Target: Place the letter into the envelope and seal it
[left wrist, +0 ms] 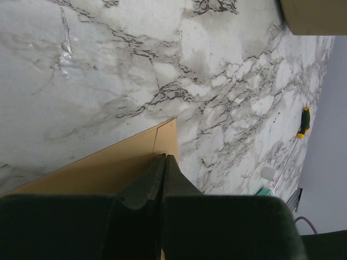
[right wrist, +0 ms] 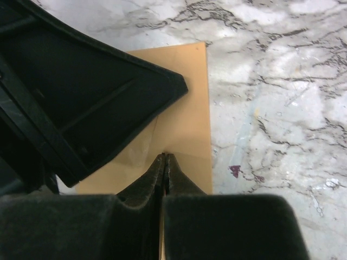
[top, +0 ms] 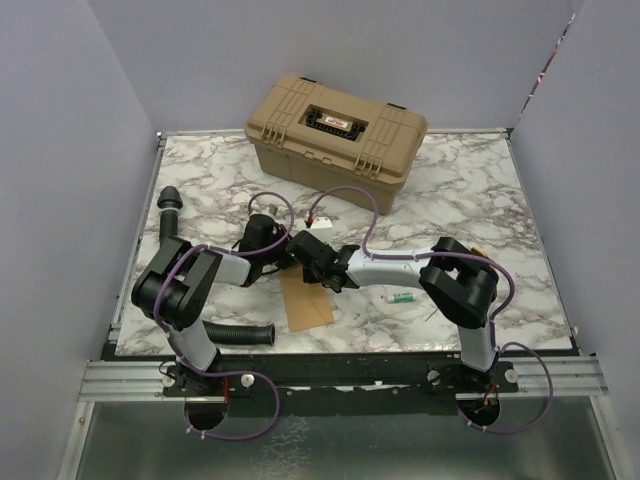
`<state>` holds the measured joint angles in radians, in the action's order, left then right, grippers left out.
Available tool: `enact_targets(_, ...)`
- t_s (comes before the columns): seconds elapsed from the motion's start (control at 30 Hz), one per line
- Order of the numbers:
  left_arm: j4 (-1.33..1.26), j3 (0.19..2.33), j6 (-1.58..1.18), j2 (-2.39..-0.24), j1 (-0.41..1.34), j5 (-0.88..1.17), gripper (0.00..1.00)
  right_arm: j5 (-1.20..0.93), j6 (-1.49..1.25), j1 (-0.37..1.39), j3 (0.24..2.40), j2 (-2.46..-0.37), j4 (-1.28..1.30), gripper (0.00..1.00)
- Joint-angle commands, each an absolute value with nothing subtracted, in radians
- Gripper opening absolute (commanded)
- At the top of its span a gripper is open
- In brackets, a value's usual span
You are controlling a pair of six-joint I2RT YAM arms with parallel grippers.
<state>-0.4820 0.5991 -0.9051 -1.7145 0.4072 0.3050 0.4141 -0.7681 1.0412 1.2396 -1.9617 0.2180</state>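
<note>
Because the envelope (top: 308,305) looks light, thin and floppy, an edge pinch suits it; left fingers (left wrist: 145,187) and right fingers (right wrist: 145,184) sit closed, holding it.

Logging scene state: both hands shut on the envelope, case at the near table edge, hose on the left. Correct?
Not quite. The case sits at the far edge of the table, not the near one; the top view shows it. The rest is right: left hand and right hand are shut on the envelope, hose on the left.
</note>
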Motion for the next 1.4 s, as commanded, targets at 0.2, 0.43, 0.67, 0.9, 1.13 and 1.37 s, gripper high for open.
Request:
enact_targets(0.2,-0.477,0.511,-0.944,-1.755,0.381,0.303,0.0,0.313,-0.659,1.037,1.232,-2.018,0.167,0.14)
enact_targets(0.43,-0.477,0.511,-0.944,-1.756,0.365,0.305,0.0,0.203,-0.594,1.045,1.131,-2.003,0.122,0.26)
enact_targets(0.67,-0.476,0.509,-0.936,-1.757,0.344,0.313,0.0,0.203,-0.567,1.073,1.119,-2.018,0.16,0.25)
enact_targets(0.9,-0.467,0.512,-0.922,-1.773,0.325,0.314,0.0,0.249,-0.522,1.13,1.144,-2.026,0.224,0.25)
enact_targets(1.13,-0.452,0.512,-0.911,-1.768,0.313,0.308,0.0,0.277,-0.529,1.17,1.145,-2.054,0.261,0.26)
enact_targets(1.37,-0.443,0.515,-0.904,-1.767,0.311,0.302,0.0,0.297,-0.533,1.19,1.137,-2.08,0.273,0.3)
